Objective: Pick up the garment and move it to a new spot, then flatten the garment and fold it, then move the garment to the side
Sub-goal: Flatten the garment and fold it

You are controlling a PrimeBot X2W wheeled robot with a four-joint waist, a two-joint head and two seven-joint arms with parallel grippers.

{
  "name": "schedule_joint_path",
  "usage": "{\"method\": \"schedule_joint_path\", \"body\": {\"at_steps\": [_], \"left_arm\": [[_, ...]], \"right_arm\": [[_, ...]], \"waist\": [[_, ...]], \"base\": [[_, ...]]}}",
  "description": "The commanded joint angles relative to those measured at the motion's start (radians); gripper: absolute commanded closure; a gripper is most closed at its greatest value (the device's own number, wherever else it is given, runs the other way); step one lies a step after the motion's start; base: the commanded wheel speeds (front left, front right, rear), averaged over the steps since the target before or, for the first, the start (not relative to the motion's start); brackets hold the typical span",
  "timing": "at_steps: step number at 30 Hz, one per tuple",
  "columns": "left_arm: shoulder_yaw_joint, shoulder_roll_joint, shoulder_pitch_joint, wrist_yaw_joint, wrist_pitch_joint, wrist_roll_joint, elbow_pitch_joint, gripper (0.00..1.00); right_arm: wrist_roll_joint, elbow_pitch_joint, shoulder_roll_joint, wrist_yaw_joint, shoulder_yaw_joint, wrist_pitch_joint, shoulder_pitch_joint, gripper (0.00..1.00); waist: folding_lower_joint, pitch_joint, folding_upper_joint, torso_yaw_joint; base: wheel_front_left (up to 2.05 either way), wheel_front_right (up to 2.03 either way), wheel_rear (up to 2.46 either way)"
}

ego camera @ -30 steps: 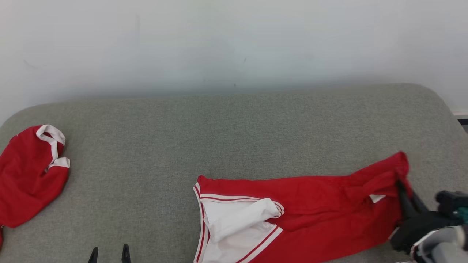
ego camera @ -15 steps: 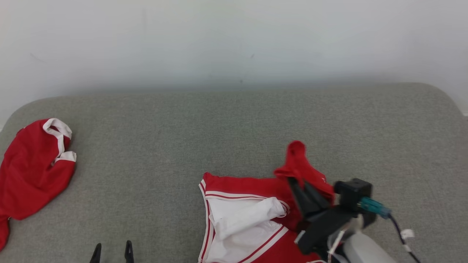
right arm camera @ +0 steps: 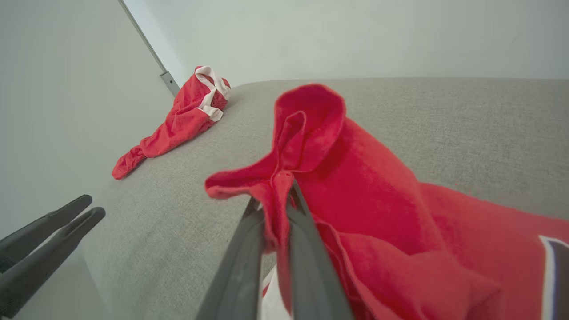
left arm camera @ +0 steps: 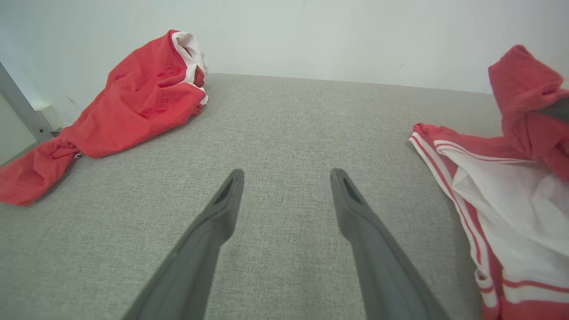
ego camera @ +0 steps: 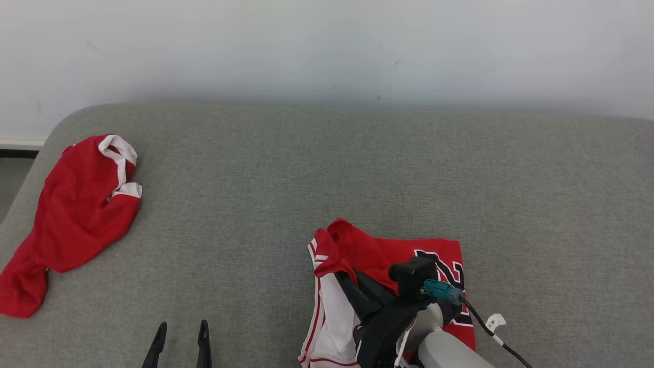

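Note:
The garment [ego camera: 434, 255], a red jersey with white trim and a dark number, lies doubled over on the grey cushion near the front. My right gripper [ego camera: 343, 276] is shut on a bunched red edge of it, held just over the jersey's white-trimmed left end. The right wrist view shows that fold [right arm camera: 311, 133] pinched between the right gripper [right arm camera: 276, 195] fingers and standing up above them. My left gripper [ego camera: 181, 331] stands open low at the front left, over bare cushion. In its own view the left gripper [left arm camera: 286, 178] has nothing between its fingers and the garment [left arm camera: 511, 195] lies to its right.
A second red garment with white trim [ego camera: 76, 209] lies crumpled at the cushion's far left edge, also seen as a red heap [left arm camera: 133, 102] in the left wrist view. The grey cushion [ego camera: 306, 168] runs back to a white wall. A cable [ego camera: 485, 327] trails from my right wrist.
My right gripper has carried the garment's right end leftward over the rest, doubling the jersey so its number faces up. The camera has turned left. The left gripper stays open.

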Motion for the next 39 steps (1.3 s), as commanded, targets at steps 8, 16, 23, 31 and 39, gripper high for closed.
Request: {"method": "schedule_joint_path", "body": {"at_steps": [8,16,23,31,39], "left_arm": [[0.0,-0.001,-0.015,0.008,-0.003,-0.013,0.015,0.0],[0.012,-0.001,0.0,0.004,-0.003,-0.008,0.014,0.0],[0.024,-0.001,0.023,0.011,-0.003,-0.002,0.004,0.0],[0.031,-0.001,0.024,0.008,-0.003,-0.004,0.001,0.0],[0.037,-0.001,0.031,0.01,-0.003,-0.003,-0.003,0.0]], "right_arm": [[0.061,0.113,0.019,-0.002,0.057,-0.076,-0.055,0.0],[0.095,0.073,-0.007,-0.002,0.054,-0.138,-0.088,0.0],[0.07,-0.031,-0.124,-0.003,-0.042,-0.154,-0.044,0.0],[0.055,-0.165,-0.212,-0.003,-0.054,-0.119,0.097,0.0],[0.023,-0.223,-0.221,-0.003,-0.187,-0.138,0.198,0.0]], "waist": [[0.0,0.004,0.0,0.001],[0.0,-0.009,0.0,-0.013],[0.0,-0.017,0.0,-0.023],[0.0,-0.015,0.0,-0.019],[0.0,-0.022,0.0,-0.02]], "base": [[0.0,0.0,0.0],[0.0,0.0,0.0],[0.0,0.0,0.0],[0.0,0.0,0.0],[0.0,0.0,0.0]]}}
